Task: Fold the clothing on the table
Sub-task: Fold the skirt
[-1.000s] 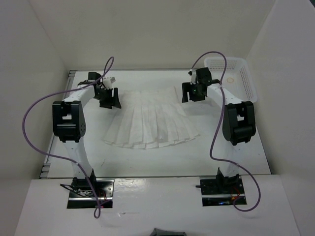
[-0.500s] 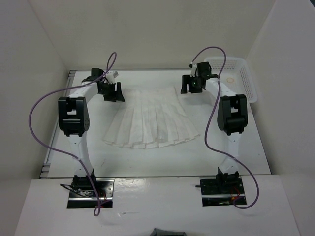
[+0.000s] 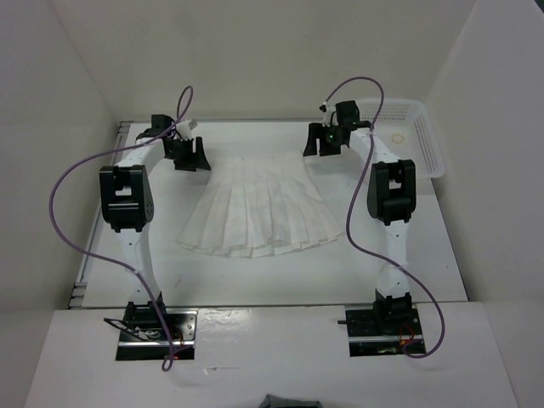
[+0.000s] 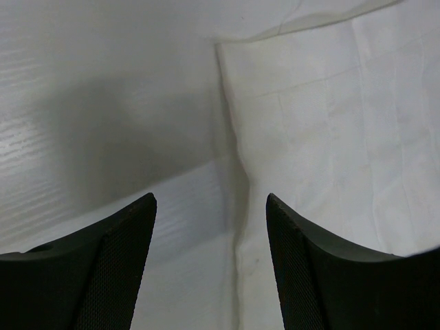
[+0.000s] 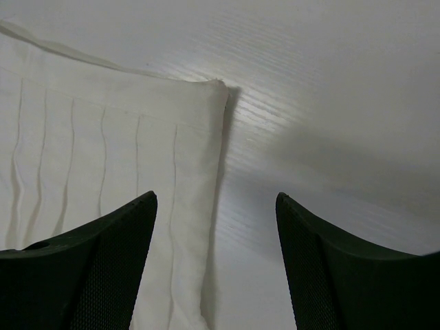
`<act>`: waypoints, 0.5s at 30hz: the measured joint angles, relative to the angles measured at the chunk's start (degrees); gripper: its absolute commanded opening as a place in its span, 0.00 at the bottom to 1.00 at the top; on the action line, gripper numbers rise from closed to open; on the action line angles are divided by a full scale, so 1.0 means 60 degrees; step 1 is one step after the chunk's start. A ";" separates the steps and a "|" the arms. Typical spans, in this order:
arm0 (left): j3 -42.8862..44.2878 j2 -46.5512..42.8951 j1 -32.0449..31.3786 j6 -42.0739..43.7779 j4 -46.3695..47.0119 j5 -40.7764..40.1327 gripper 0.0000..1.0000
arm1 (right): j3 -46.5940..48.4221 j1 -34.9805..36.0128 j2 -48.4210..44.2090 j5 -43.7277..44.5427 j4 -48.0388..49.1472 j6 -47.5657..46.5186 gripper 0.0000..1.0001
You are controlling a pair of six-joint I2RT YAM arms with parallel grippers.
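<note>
The clothing (image 3: 262,207), a white pleated fan-shaped skirt, lies flat on the white table (image 3: 255,276), waistband to the rear and wide hem toward the arm bases. My left gripper (image 3: 188,158) hovers open over the waistband's left corner; in the left wrist view the clothing's edge (image 4: 237,172) runs between the two black fingers (image 4: 117,261). My right gripper (image 3: 323,143) hovers open over the waistband's right corner, and in the right wrist view the clothing's corner (image 5: 206,96) sits just ahead of the open fingers (image 5: 117,254). Neither gripper holds anything.
A white lattice basket (image 3: 425,140) stands at the table's back right, close behind the right arm. White walls enclose the table on three sides. Purple cables loop from both arms.
Both arms reached farther toward the back of the table. The right gripper shifted left and back toward the waistband's right corner, the left gripper slightly back. The clothing has not moved.
</note>
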 measured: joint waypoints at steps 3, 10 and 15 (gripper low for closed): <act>0.0455 0.0353 0.0015 -0.0146 -0.0069 0.0007 0.71 | 0.0211 0.0135 0.0277 -0.0040 -0.0310 -0.0004 0.74; 0.1311 0.0976 -0.0062 -0.0186 -0.0379 0.0029 0.71 | 0.0710 0.0466 0.0539 0.0047 -0.0845 -0.0069 0.70; 0.1687 0.1239 -0.0280 -0.0182 -0.0554 0.0015 0.71 | 0.1195 0.0565 0.0623 0.0193 -0.1075 -0.0091 0.70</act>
